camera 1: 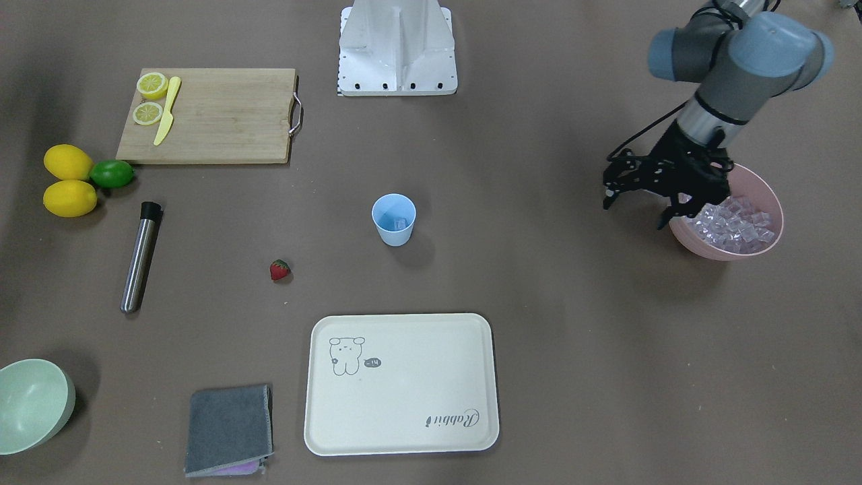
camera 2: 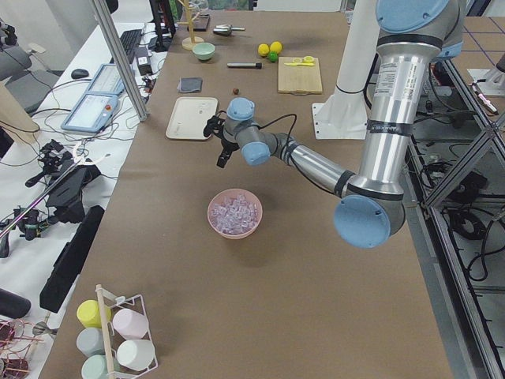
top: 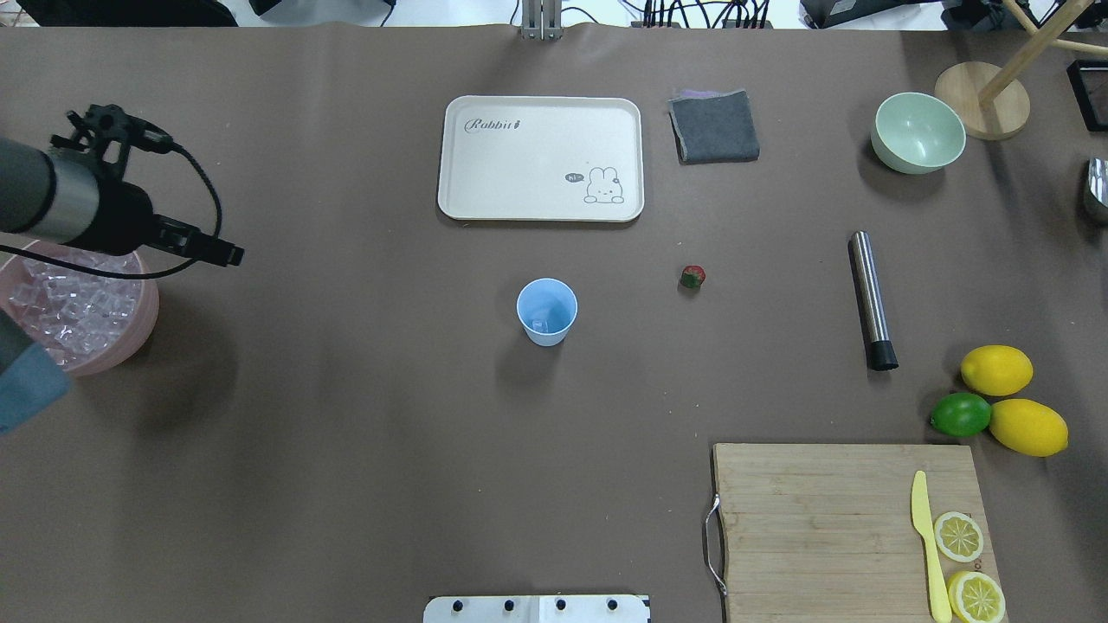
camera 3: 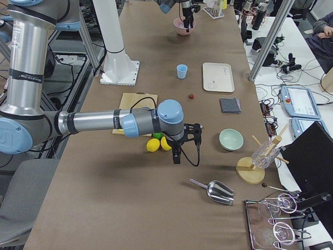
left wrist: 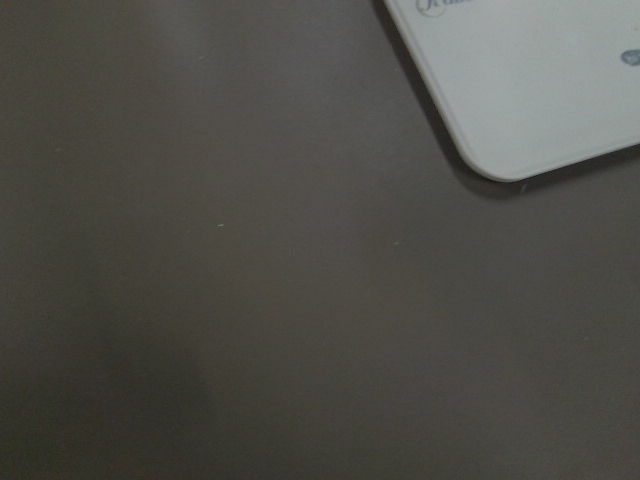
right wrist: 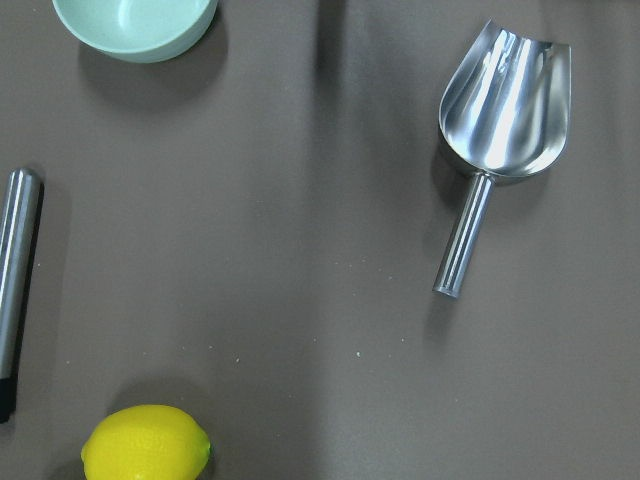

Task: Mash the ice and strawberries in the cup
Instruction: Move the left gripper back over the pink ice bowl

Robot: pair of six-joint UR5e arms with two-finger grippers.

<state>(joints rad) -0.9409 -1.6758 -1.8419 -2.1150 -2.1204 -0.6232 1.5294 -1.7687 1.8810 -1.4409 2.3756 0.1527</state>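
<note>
Left gripper (camera 1: pixel 636 210) fingers spread, beside pink bowl (camera 1: pixel 714 250) of ice (camera 1: pixel 737 225), frame right. Right gripper (camera 3: pixel 177 158): open. Cup (camera 1: pixel 394 219) centre, strawberry (camera 1: pixel 279 270) lower-left.

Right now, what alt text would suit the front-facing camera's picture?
A light-blue cup stands mid-table, a strawberry lying apart from it. At the view's right, the left gripper hangs open beside a pink bowl of ice.

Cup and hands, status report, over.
Left hand open, near pink bowl. Right hand: open. Cup upright, ice inside; strawberry on table, outside it. Nothing close around cup.
</note>
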